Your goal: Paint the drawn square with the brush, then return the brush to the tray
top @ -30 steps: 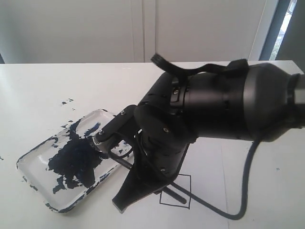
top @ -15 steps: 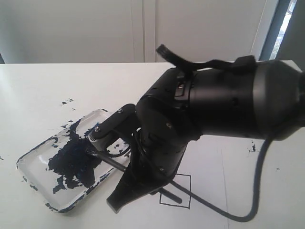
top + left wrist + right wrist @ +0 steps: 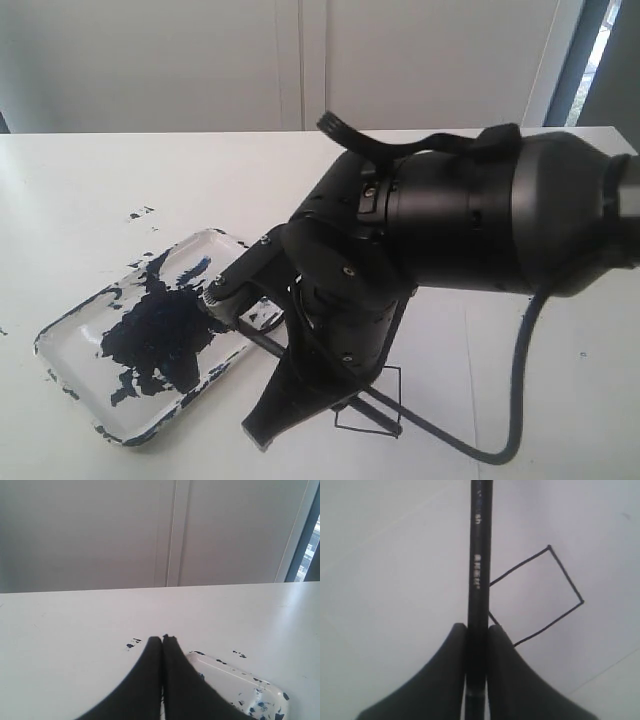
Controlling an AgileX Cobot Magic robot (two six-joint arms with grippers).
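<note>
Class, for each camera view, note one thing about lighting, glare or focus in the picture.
Exterior view: the window strip glares white. Left wrist view: the left gripper is a featureless dark silhouette. Right wrist view: lettering on the brush is blurred, the drawn square has a crisper outline.

We see a clear plastic tray smeared dark blue-black, a long black-handled brush with pale lettering, a thin black-outlined square, white inside
</note>
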